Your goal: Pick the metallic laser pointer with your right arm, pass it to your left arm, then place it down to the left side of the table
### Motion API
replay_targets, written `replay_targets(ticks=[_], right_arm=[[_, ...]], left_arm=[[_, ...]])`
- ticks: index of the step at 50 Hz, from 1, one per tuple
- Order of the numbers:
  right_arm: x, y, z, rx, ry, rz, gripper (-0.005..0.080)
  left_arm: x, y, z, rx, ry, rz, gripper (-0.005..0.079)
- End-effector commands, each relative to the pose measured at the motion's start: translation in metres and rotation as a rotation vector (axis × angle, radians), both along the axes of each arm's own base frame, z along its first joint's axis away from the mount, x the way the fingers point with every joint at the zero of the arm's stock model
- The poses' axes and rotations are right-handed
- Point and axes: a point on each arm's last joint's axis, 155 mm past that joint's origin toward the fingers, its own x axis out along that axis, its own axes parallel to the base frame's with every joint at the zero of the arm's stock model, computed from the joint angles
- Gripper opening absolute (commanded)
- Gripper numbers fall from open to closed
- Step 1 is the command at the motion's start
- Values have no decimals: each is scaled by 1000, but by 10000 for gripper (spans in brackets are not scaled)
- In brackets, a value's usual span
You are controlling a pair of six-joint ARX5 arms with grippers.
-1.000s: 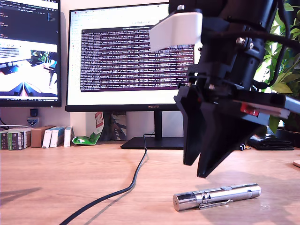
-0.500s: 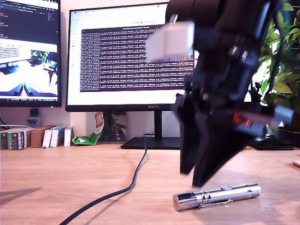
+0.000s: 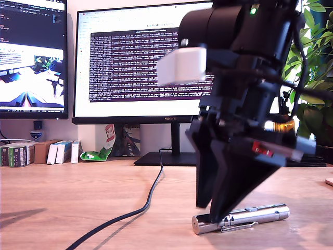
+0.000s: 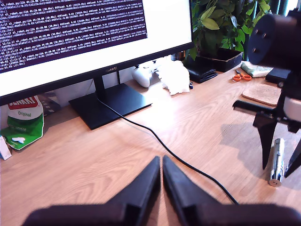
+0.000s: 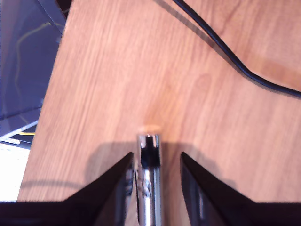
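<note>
- My second gripper point(image 5: 155, 165) sits spread open around the laser pointer point(image 3: 242, 217), one jaw on each side, not squeezing.
- The pointer lies flat on the table point(image 3: 62, 213), near the exterior view's right.
- My first gripper point(image 4: 161, 172) is pinched closed, empty, just above the black cable point(image 4: 155, 141).

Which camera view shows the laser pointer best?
The exterior view: the pointer lies side-on on the table, with its clip and most of its length clear. The second wrist view sees only part of the barrel between open jaws. The first wrist view shows it small and far off.
</note>
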Motion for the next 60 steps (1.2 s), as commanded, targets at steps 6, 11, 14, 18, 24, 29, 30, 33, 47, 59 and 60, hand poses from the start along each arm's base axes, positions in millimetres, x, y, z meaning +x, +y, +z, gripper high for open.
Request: replay_targets(ticks=[6,11,14,18,24,29,30,33,47,59,60], right_arm=[[-3,1,-9,-11,28,-3,284],[-3,1,-10,-10,31,-2,284],[-3,1,-13,-15,37,-3,283],[-2,1,-16,-18,41,-5,278],[-4,4,-17,-1,59,-3,179],[-7,15,-13,60,101,-32,5],[-7,17,-12,71,108,-40,-22],[-7,22,-10,99,121,-56,-10],[27,57,28,232,86,-223,-11],[61,118,131,518,66,-247,-11],[63,123,141,542,62,-241,-11]], left_arm=[[0,0,8,2,-20,-3,-19],[0,0,8,2,-20,-3,-19],[0,0,8,2,-20,-3,-19],[0,0,8,2,-21,-3,-19],[0,0,8,2,-22,-3,-19],[1,0,9,2,-26,-3,-19],[1,0,10,2,-28,-3,-18],[1,0,13,-8,-26,-1,-1],[1,-4,29,-126,14,-1,94],[1,-15,46,-215,22,-67,199],[1,-15,47,-216,19,-71,218]])
